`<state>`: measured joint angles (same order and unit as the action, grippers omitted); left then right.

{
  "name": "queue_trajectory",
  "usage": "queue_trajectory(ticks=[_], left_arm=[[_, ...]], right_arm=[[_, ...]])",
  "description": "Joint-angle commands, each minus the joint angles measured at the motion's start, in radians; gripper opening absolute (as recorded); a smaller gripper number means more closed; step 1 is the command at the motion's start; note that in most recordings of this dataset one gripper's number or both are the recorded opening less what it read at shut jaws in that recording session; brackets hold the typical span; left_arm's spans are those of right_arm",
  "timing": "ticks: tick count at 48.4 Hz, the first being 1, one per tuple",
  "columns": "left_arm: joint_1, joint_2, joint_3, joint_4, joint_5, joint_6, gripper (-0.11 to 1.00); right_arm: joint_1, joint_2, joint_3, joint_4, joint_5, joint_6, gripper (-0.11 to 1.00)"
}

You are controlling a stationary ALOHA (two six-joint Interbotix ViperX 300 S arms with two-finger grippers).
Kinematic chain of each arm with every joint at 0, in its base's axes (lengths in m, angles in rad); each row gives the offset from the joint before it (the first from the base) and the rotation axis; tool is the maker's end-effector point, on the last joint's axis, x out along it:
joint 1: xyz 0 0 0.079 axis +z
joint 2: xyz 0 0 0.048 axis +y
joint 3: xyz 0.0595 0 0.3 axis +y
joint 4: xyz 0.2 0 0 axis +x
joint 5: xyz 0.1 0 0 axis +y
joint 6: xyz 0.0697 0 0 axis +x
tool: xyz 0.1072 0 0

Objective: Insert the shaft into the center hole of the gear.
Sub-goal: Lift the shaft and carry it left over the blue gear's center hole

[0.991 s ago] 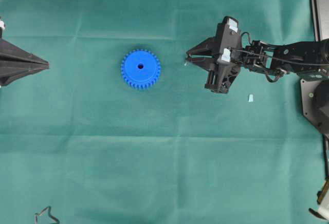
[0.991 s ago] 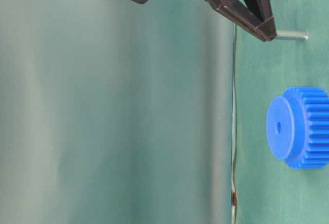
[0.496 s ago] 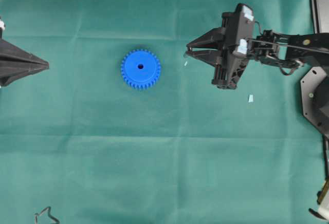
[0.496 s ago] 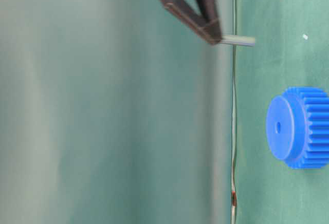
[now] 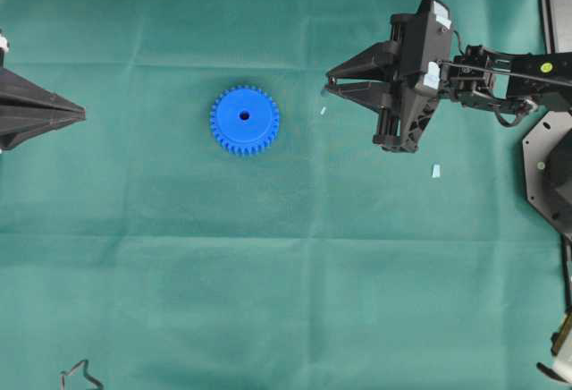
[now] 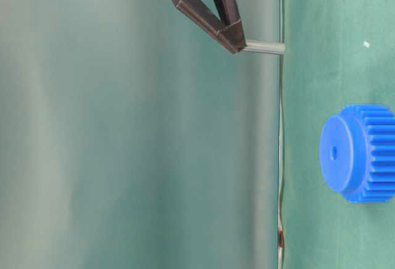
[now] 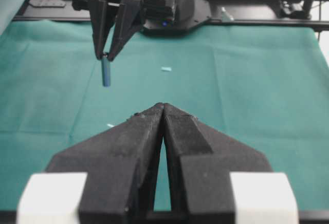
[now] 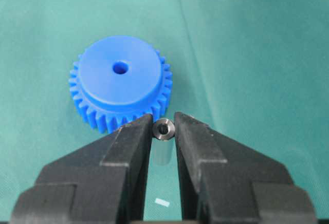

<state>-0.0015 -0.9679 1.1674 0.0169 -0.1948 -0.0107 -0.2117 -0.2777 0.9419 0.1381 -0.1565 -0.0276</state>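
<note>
Right gripper (image 8: 164, 129) hangs above the green cloth (image 5: 268, 274), its fingers pointing mostly sideways and clamped on the shaft (image 8: 164, 129), which hangs upright below the fingertips, its lower end clear of the cloth in the table-level view. Off to its left in the overhead view, well apart, the gear (image 5: 244, 120) lies flat with the center hole (image 5: 244, 115) facing up. At the left edge, the left gripper (image 5: 76, 114) is pressed closed on nothing.
</note>
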Motion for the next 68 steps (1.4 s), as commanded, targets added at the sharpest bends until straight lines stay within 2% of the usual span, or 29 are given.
queue_trajectory(ticks=[1, 5, 22, 30, 48, 68], left_arm=[[0.0, 0.008, -0.026, 0.003, -0.006, 0.0, 0.0], [0.002, 0.008, -0.026, 0.002, -0.006, 0.0, 0.0], [0.0, 0.008, -0.026, 0.002, -0.006, 0.0, 0.0], [0.002, 0.008, -0.026, 0.003, -0.006, 0.0, 0.0], [0.0, 0.008, -0.026, 0.003, -0.006, 0.002, 0.0], [0.0, 0.008, -0.026, 0.002, -0.008, 0.002, 0.0]], right_arm=[[0.005, 0.006, -0.034, 0.0, -0.005, 0.006, 0.17], [0.015, 0.035, -0.06, 0.002, -0.008, 0.008, 0.17], [0.063, 0.232, -0.278, -0.002, -0.002, -0.003, 0.17], [0.066, 0.281, -0.333, -0.005, 0.008, -0.005, 0.17], [0.066, 0.304, -0.336, -0.006, 0.002, 0.005, 0.17], [0.071, 0.39, -0.339, 0.003, -0.051, 0.023, 0.17]])
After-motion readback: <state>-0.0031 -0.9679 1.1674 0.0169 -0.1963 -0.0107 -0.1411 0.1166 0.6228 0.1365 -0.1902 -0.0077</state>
